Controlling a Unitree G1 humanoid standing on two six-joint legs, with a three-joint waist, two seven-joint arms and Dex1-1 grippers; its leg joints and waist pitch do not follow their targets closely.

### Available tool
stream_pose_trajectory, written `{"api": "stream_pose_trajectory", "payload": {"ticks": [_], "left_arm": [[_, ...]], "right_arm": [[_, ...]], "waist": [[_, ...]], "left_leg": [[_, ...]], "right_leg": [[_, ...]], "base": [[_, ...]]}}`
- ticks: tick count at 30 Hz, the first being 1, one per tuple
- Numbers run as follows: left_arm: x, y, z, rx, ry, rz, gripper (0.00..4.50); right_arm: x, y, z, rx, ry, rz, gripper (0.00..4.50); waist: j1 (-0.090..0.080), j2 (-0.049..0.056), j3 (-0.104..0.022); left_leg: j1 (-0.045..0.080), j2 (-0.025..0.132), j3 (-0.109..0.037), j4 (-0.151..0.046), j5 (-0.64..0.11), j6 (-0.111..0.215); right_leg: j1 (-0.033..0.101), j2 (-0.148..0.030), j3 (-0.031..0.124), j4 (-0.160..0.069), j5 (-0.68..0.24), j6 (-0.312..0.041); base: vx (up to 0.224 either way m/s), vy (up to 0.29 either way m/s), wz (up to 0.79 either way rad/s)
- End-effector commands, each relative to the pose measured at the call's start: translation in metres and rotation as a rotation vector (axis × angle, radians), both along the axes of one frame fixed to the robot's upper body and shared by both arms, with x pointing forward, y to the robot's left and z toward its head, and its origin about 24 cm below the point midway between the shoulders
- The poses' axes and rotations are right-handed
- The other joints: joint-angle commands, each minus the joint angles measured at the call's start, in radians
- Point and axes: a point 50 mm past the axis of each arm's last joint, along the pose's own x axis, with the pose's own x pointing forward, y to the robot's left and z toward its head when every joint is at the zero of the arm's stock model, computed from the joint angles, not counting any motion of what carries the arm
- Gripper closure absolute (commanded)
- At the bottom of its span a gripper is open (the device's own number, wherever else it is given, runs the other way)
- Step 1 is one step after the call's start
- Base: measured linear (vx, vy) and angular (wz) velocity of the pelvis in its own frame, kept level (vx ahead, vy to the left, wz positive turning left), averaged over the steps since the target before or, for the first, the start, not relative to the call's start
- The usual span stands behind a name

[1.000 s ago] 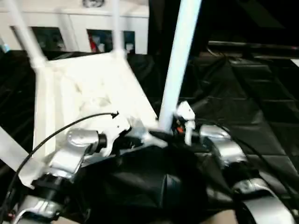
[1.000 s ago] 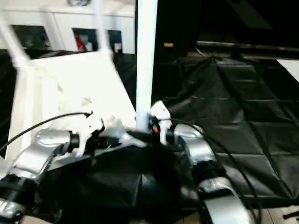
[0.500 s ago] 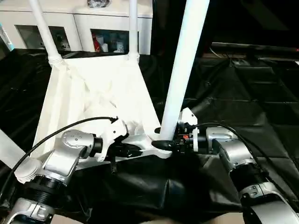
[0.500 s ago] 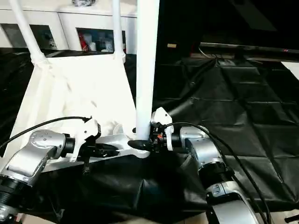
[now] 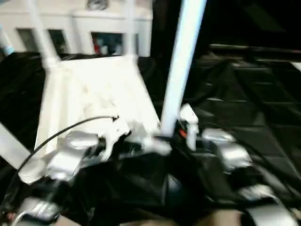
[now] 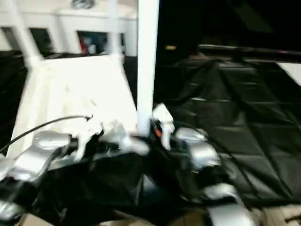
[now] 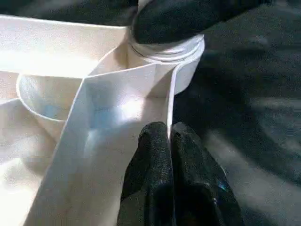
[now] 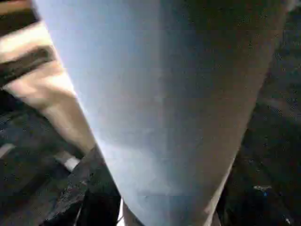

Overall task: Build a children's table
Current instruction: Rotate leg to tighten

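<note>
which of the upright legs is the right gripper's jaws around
The near leg at the tabletop's front right corner, beside the right gripper. Of the other three upright legs, two stand at the far corners by the cabinet and one at the near left corner.

Left hand [image 7: 170,141] pinched closed; right hand [image 8: 155,207] fingers nearly closed, both forearms converging.

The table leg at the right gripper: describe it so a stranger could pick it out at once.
Start at the white tabletop lying underside-up on the black cloth. At its near right corner, one white tube leg rises. It is the nearest and looks thickest; of the three other upright legs, two stand at the far corners and one at the near left corner.
</note>
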Motion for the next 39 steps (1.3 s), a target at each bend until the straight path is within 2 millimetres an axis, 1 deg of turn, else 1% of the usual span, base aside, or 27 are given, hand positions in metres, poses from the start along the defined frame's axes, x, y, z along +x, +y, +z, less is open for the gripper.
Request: {"api": "stream_pose_trajectory", "payload": {"ticks": [1, 2, 3, 4, 5, 6, 7, 8, 10, 14, 15, 16, 17, 18, 19, 20, 21, 22, 23, 24, 25, 27, 29, 30, 34, 38, 39], "left_arm": [[0.014, -0.019, 0.016, -0.029, -0.096, 0.060, 4.50], [0.016, -0.026, 0.017, -0.036, -0.107, 0.072, 4.50], [0.018, -0.030, 0.018, -0.041, -0.115, 0.080, 4.50], [0.018, -0.030, 0.018, -0.041, -0.115, 0.080, 4.50], [0.018, -0.036, 0.020, -0.051, -0.126, 0.074, 4.50], [0.018, -0.036, 0.020, -0.051, -0.126, 0.074, 4.50], [0.015, -0.046, 0.023, -0.073, -0.140, 0.022, 4.50], [0.015, -0.046, 0.023, -0.073, -0.140, 0.019, 4.50], [0.011, -0.052, 0.024, -0.092, -0.144, -0.031, 4.50], [0.005, -0.048, 0.022, -0.090, -0.129, -0.097, 4.50], [0.005, -0.048, 0.022, -0.090, -0.129, -0.097, 4.50], [0.003, -0.046, 0.022, -0.090, -0.123, -0.121, 4.50], [0.003, -0.045, 0.022, -0.089, -0.122, -0.124, 4.50], [-0.001, -0.040, 0.021, -0.083, -0.115, -0.153, 4.50], [-0.003, -0.037, 0.020, -0.076, -0.109, -0.168, 4.50], [-0.004, -0.035, 0.019, -0.070, -0.105, -0.179, 4.50], [-0.007, -0.030, 0.018, -0.058, -0.096, -0.206, 4.50], [-0.008, -0.028, 0.018, -0.052, -0.089, -0.217, 4.50], [-0.011, -0.024, 0.017, -0.042, -0.075, -0.240, 4.50], [-0.013, -0.022, 0.016, -0.036, -0.062, -0.254, 4.50], [-0.013, -0.022, 0.016, -0.036, -0.062, -0.254, 4.50], [-0.015, -0.017, 0.016, -0.030, -0.047, -0.277, 4.50], [-0.017, -0.015, 0.016, -0.030, -0.041, -0.292, 4.50], [-0.019, -0.012, 0.016, -0.030, -0.027, -0.312, 4.50], [-0.021, -0.008, 0.016, -0.023, -0.012, -0.332, 4.50], [-0.026, -0.001, 0.016, -0.023, 0.032, -0.369, 4.50], [-0.027, -0.001, 0.017, -0.027, 0.037, -0.375, 4.50]], "right_arm": [[-0.028, 0.043, -0.035, -0.007, 0.179, 0.114, 2.42], [-0.025, 0.047, -0.036, -0.012, 0.183, 0.047, 2.42], [-0.023, 0.049, -0.037, -0.016, 0.187, -0.001, 2.46], [-0.023, 0.049, -0.037, -0.016, 0.187, -0.001, 2.46], [-0.021, 0.053, -0.036, -0.015, 0.176, -0.027, 2.46], [-0.021, 0.053, -0.036, -0.015, 0.176, -0.027, 2.46], [-0.021, 0.059, -0.031, 0.005, 0.141, -0.003, 2.46], [-0.021, 0.059, -0.031, 0.006, 0.139, -0.001, 2.46], [-0.023, 0.063, -0.027, 0.020, 0.095, 0.061, 1.81], [-0.028, 0.064, -0.025, 0.063, 0.101, 0.155, 1.61], [-0.028, 0.064, -0.025, 0.063, 0.101, 0.155, 1.35], [-0.030, 0.063, -0.024, 0.076, 0.097, 0.194, 1.30], [-0.030, 0.062, -0.024, 0.076, 0.097, 0.199, 1.30], [-0.031, 0.058, -0.022, 0.077, 0.087, 0.250, 1.21], [-0.032, 0.054, -0.022, 0.071, 0.078, 0.273, 1.06], [-0.032, 0.051, -0.021, 0.066, 0.078, 0.287, 1.06], [-0.032, 0.043, -0.021, 0.058, 0.075, 0.321, 0.91], [-0.032, 0.039, -0.020, 0.053, 0.073, 0.337, 0.91], [-0.032, 0.032, -0.020, 0.045, 0.071, 0.369, 0.91], [-0.033, 0.027, -0.019, 0.036, 0.069, 0.396, 0.91], [-0.033, 0.027, -0.019, 0.036, 0.069, 0.396, 0.91], [-0.034, 0.019, -0.019, 0.027, 0.080, 0.430, 0.91], [-0.035, 0.015, -0.018, 0.027, 0.091, 0.450, 0.91], [-0.037, 0.009, -0.018, 0.025, 0.108, 0.481, 0.91], [-0.040, 0.000, -0.017, 0.025, 0.130, 0.533, 0.91], [-0.045, -0.010, -0.013, 0.039, 0.169, 0.615, 0.91], [-0.045, -0.011, -0.012, 0.040, 0.176, 0.623, 0.91]], "waist": [[-0.004, 0.002, -0.035], [-0.005, 0.003, -0.036], [-0.008, 0.004, -0.035], [-0.010, 0.003, -0.035], [-0.010, 0.002, -0.036], [-0.011, 0.003, -0.035], [-0.010, 0.003, -0.037], [-0.010, 0.002, -0.037], [-0.009, 0.001, -0.039], [-0.008, 0.001, -0.039], [-0.007, 0.001, -0.040], [-0.009, 0.000, -0.039], [-0.007, 0.001, -0.041], [-0.007, 0.000, -0.043], [-0.007, -0.004, -0.044], [-0.006, -0.002, -0.046], [-0.005, -0.001, -0.049], [-0.002, -0.001, -0.052], [-0.001, -0.001, -0.052], [0.002, 0.002, -0.053], [0.006, 0.001, -0.054], [0.011, 0.003, -0.053], [0.013, 0.004, -0.052], [0.014, 0.005, -0.051], [0.019, 0.004, -0.048], [0.028, 0.004, -0.049], [0.031, 0.003, -0.051]], "left_leg": [[0.004, 0.062, -0.050, -0.075, -0.353, -0.023], [0.006, 0.062, -0.049, -0.076, -0.354, -0.022], [0.012, 0.061, -0.048, -0.076, -0.364, -0.024], [0.015, 0.060, -0.047, -0.075, -0.379, -0.027], [0.016, 0.060, -0.048, -0.074, -0.382, -0.026], [0.015, 0.061, -0.048, -0.074, -0.385, -0.024], [0.015, 0.061, -0.047, -0.074, -0.385, -0.019], [0.014, 0.062, -0.046, -0.074, -0.383, -0.017], [0.010, 0.063, -0.044, -0.075, -0.364, -0.011], [0.006, 0.064, -0.042, -0.076, -0.339, 0.001], [0.004, 0.065, -0.041, -0.076, -0.332, 0.006], [0.000, 0.064, -0.042, -0.077, -0.320, 0.007], [0.002, 0.065, -0.041, -0.076, -0.315, 0.009], [0.001, 0.065, -0.040, -0.074, -0.300, 0.016], [0.000, 0.066, -0.038, -0.074, -0.287, 0.020], [-0.003, 0.066, -0.037, -0.072, -0.255, 0.029], [-0.003, 0.065, -0.035, -0.070, -0.223, 0.036], [-0.003, 0.063, -0.031, -0.065, -0.189, 0.049], [-0.005, 0.064, -0.030, -0.064, -0.174, 0.055], [-0.007, 0.065, -0.029, -0.062, -0.145, 0.068], [-0.007, 0.066, -0.028, -0.060, -0.125, 0.074], [-0.005, 0.067, -0.027, -0.060, -0.123, 0.078], [-0.005, 0.070, -0.027, -0.061, -0.133, 0.072], [-0.005, 0.071, -0.027, -0.061, -0.150, 0.066], [-0.002, 0.071, -0.027, -0.063, -0.187, 0.045], [-0.002, 0.072, -0.028, -0.063, -0.185, 0.044], [-0.002, 0.072, -0.028, -0.062, -0.170, 0.047]], "right_leg": [[0.019, -0.112, 0.057, -0.119, -0.592, -0.075], [0.016, -0.109, 0.058, -0.119, -0.583, -0.074], [0.010, -0.106, 0.059, -0.119, -0.569, -0.081], [0.007, -0.105, 0.059, -0.120, -0.567, -0.086], [0.008, -0.106, 0.059, -0.120, -0.568, -0.086], [0.007, -0.107, 0.059, -0.121, -0.563, -0.086], [0.007, -0.107, 0.061, -0.121, -0.552, -0.088], [0.007, -0.106, 0.062, -0.119, -0.540, -0.090], [0.009, -0.105, 0.064, -0.114, -0.492, -0.103], [0.014, -0.104, 0.066, -0.108, -0.442, -0.121], [0.016, -0.105, 0.067, -0.106, -0.430, -0.127], [0.020, -0.104, 0.066, -0.104, -0.422, -0.128], [0.019, -0.105, 0.067, -0.104, -0.413, -0.130], [0.021, -0.105, 0.068, -0.100, -0.380, -0.138], [0.023, -0.104, 0.068, -0.098, -0.358, -0.142], [0.026, -0.103, 0.068, -0.091, -0.304, -0.159], [0.029, -0.101, 0.066, -0.085, -0.249, -0.177], [0.031, -0.100, 0.066, -0.079, -0.189, -0.192], [0.033, -0.099, 0.066, -0.075, -0.159, -0.200], [0.036, -0.098, 0.064, -0.070, -0.107, -0.213], [0.036, -0.096, 0.062, -0.065, -0.068, -0.223], [0.036, -0.094, 0.060, -0.062, -0.052, -0.234], [0.036, -0.094, 0.059, -0.062, -0.063, -0.236], [0.036, -0.094, 0.058, -0.065, -0.087, -0.233], [0.033, -0.098, 0.060, -0.073, -0.168, -0.216], [0.034, -0.098, 0.061, -0.074, -0.191, -0.204], [0.034, -0.097, 0.060, -0.070, -0.171, -0.204]], "base": [[0.000, 0.000, 0.00], [0.000, 0.000, 0.00], [0.000, 0.000, 0.00], [0.000, 0.000, 0.00], [0.000, 0.000, 0.00], [0.000, 0.000, 0.00], [0.000, 0.000, 0.00], [0.000, 0.000, 0.00], [0.000, 0.000, 0.00], [0.000, 0.000, 0.00], [0.000, 0.000, 0.00], [0.000, 0.000, 0.00], [0.000, 0.000, 0.00], [0.000, 0.000, 0.00], [0.000, 0.000, 0.00], [0.000, 0.000, 0.00], [0.000, 0.000, 0.00], [0.000, 0.000, 0.00], [0.000, 0.000, 0.00], [0.000, 0.000, 0.00], [0.000, 0.000, 0.00], [0.000, 0.000, 0.00], [0.000, 0.000, 0.00], [0.000, 0.000, 0.00], [0.000, 0.000, 0.00], [0.000, 0.000, 0.00], [0.000, 0.000, 0.00]]}}
